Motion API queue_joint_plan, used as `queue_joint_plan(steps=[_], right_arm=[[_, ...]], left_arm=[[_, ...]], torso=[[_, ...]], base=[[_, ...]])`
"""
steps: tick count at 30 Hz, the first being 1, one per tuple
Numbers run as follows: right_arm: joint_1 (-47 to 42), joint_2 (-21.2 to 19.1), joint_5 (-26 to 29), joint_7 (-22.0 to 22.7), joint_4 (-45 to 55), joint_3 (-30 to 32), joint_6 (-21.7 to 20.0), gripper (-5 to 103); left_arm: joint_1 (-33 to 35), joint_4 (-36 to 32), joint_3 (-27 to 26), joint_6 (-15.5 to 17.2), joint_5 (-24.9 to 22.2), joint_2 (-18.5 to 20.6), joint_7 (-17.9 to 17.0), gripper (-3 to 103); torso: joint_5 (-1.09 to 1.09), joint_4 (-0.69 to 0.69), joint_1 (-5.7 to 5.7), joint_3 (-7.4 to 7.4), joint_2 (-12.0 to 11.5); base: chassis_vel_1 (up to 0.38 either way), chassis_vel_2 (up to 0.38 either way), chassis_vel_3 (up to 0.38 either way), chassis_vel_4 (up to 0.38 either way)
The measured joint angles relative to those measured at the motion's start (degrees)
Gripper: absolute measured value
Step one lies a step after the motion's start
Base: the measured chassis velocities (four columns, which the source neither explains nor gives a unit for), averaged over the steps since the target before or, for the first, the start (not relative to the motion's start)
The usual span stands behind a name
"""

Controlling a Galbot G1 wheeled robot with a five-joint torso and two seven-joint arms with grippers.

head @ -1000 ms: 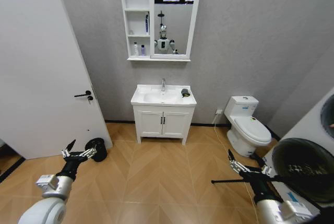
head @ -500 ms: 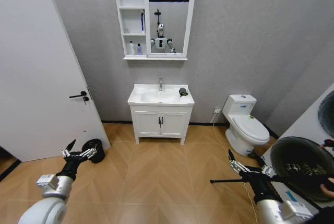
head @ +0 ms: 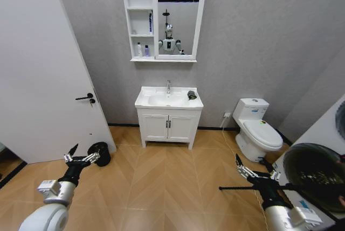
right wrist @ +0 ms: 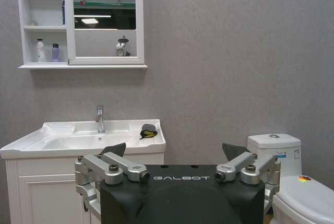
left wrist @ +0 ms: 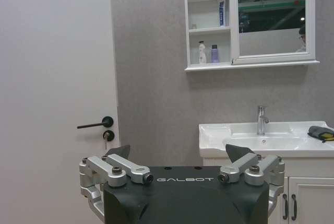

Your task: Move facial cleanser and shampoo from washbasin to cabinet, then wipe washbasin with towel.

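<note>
Both hands are held low over the wooden floor point(head: 161, 188), well back from the washbasin point(head: 168, 99). The left hand point(head: 82, 158) is spread wide and grips nothing; so is the right hand point(head: 253, 173). The towel point(head: 191, 95) is seen bunched on the washbasin's right corner. Two small bottles point(head: 143, 51) are stood on the cabinet point(head: 164, 16) bottom shelf. "GALBOT" is read on each wrist.

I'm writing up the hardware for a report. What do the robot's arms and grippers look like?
Both arms are white-shelled, ending in a black wrist. The left gripper and right gripper have silver metal linkages with bolts, dark wedge-shaped jaws, and a black housing lettered GALBOT in white.
</note>
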Motion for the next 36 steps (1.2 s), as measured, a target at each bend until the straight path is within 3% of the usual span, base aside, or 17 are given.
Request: queue_joint_plan(steps=[36], right_arm=[[0.00, 0.00, 0.00, 0.00, 0.00, 0.00, 0.00, 100]], left_arm=[[0.00, 0.00, 0.00, 0.00, 0.00, 0.00, 0.00, 100]], torso=[[0.00, -0.02, 0.00, 0.00, 0.00]], base=[[0.000, 0.000, 0.000, 0.000]])
